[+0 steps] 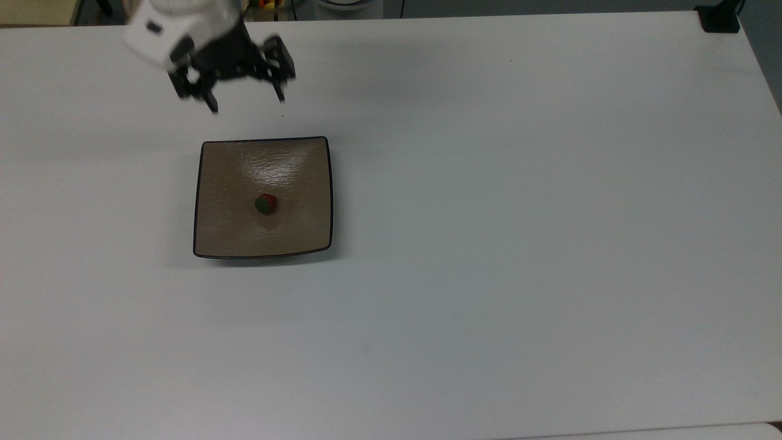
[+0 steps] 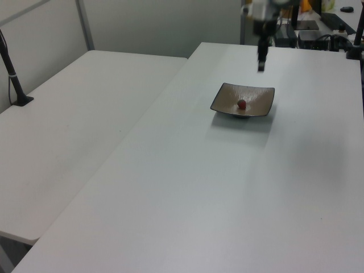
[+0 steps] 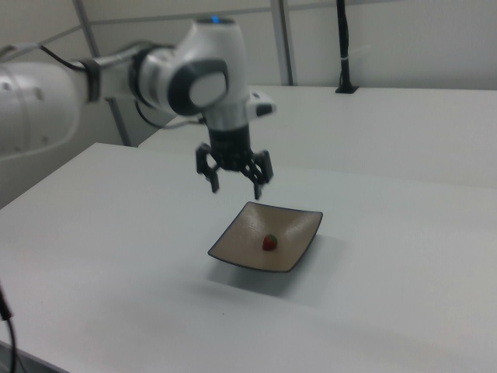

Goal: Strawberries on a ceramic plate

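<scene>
One small dark red strawberry (image 1: 266,204) with a green cap lies near the middle of the square tan-brown ceramic plate (image 1: 232,232). It shows as a red dot (image 2: 242,104) on the plate (image 2: 224,100) in the left view, and again (image 3: 269,242) on the plate (image 3: 233,245) in the right view. My gripper (image 1: 246,102) hangs open and empty, raised well above the table beyond the plate's far edge in the top view. The right view shows the gripper (image 3: 236,186) with both fingers spread, above the plate's back left corner. In the left view the gripper (image 2: 261,67) hovers past the plate.
The plate rests on a wide white table (image 1: 519,214). A black clamp base (image 1: 719,19) sits at the top view's far right corner. A second white table (image 2: 74,114) with a black post (image 2: 12,74) stands on the left view's left.
</scene>
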You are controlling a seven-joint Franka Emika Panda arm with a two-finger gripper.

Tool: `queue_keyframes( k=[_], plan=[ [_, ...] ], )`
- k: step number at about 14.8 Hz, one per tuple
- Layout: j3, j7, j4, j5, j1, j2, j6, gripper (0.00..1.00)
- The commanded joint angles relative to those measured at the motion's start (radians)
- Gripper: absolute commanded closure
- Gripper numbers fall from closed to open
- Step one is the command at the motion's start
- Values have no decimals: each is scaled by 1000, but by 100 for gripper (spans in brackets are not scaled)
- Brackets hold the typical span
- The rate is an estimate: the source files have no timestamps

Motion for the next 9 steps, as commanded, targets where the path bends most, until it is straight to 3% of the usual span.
queue_keyframes(
  k=[1,6,9],
  plan=[
    [-17,133,-6,0,19,-150,-148,0],
    [0,329,3,-2,96,-243,-205,0],
    [76,391,0,-2,111,-251,-191,0]
  ],
)
